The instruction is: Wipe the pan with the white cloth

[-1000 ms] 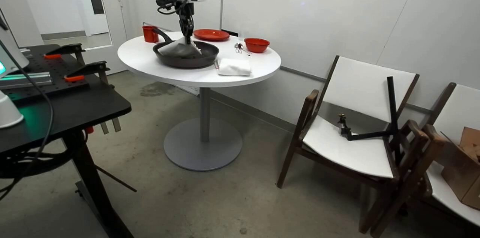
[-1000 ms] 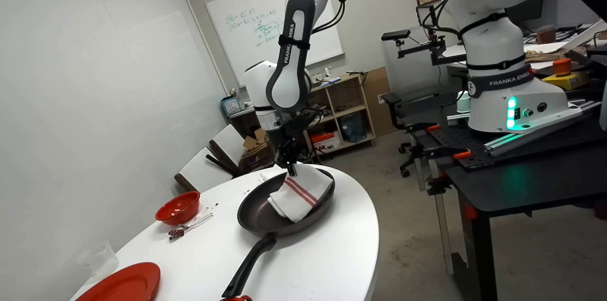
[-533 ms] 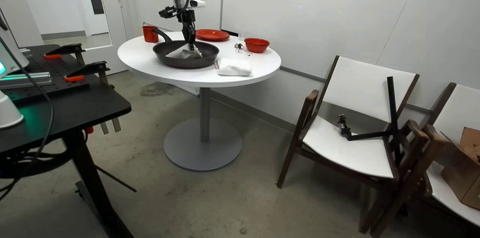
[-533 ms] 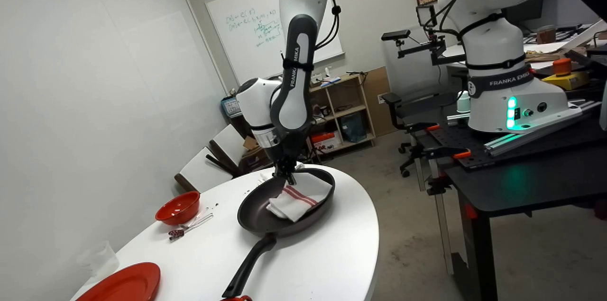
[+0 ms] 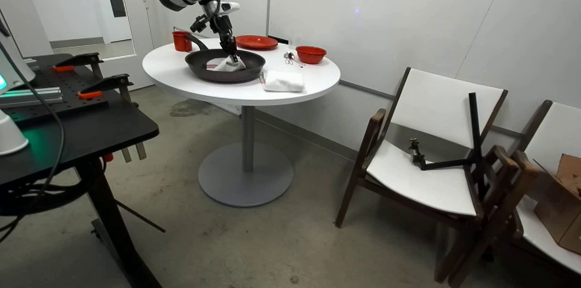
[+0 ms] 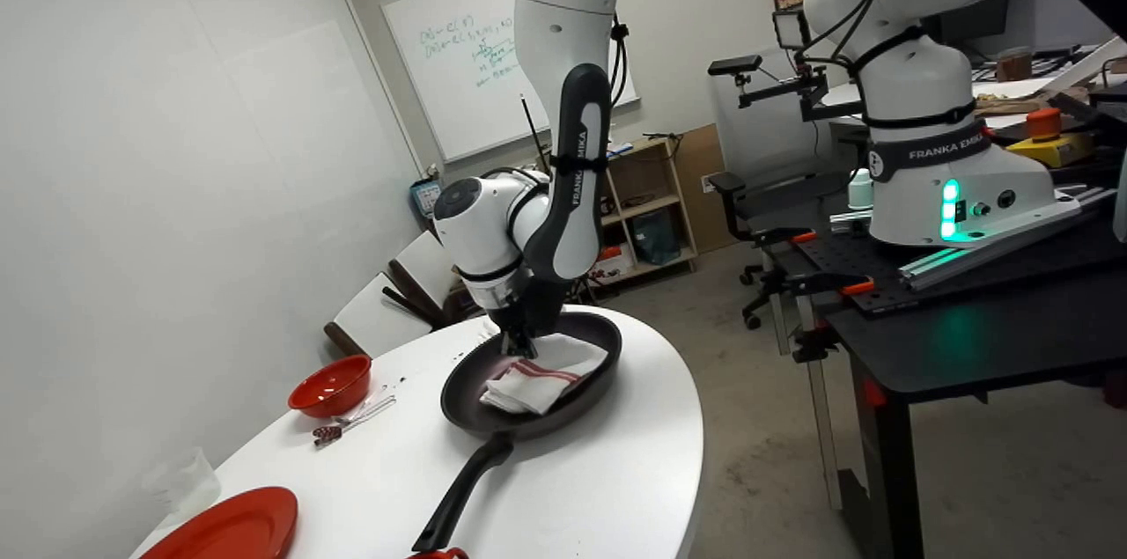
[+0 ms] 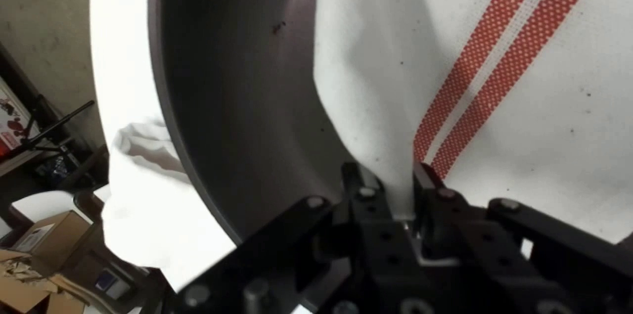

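Observation:
A dark pan (image 5: 204, 72) sits on the round white table (image 5: 313, 84); it also shows in an exterior view (image 6: 471, 400) and the wrist view (image 7: 237, 106). A white cloth with red stripes (image 6: 546, 374) lies folded inside the pan; it also shows in an exterior view (image 5: 228, 65) and the wrist view (image 7: 494, 57). My gripper (image 7: 388, 175) is shut on a fold of this cloth and holds it down in the pan. The gripper is tilted in an exterior view (image 5: 234, 57) and partly hidden in an exterior view (image 6: 519, 348). Dark specks lie on pan and cloth.
Another white cloth (image 5: 283, 81) lies beside the pan, also in the wrist view (image 7: 148, 205). A red cup (image 5: 182, 41) stands by the pan handle (image 6: 467, 489). A red plate (image 5: 256, 42), red bowl (image 5: 311, 54), utensils (image 6: 352, 422) and clear cup (image 6: 185, 484) are on the table.
My gripper has come down with the cloth into the pan and tilted. The cloth has flattened and shifted a little toward the pan's handle side. The pan has not visibly moved.

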### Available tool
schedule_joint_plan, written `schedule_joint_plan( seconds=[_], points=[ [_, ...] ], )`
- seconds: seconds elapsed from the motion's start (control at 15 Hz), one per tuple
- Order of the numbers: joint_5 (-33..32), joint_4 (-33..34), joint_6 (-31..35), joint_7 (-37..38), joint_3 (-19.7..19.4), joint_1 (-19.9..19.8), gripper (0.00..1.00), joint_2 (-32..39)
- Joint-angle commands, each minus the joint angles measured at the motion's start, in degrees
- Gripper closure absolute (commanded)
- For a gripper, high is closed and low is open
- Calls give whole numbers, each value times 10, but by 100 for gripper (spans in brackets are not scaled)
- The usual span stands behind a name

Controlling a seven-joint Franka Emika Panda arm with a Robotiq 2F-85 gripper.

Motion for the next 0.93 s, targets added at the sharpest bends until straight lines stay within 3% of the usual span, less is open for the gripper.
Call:
schedule_joint_plan(
  seconds=[0.0, 0.4, 0.6, 0.87],
  points=[
    [-21, 11, 28, 36, -12, 15, 95, 17],
    [52, -22, 141, -77, 114, -103, 95, -24],
    [121, -28, 148, -153, 187, -177, 95, -33],
    [186, -27, 130, -213, 214, -214, 95, -37]
  ],
)
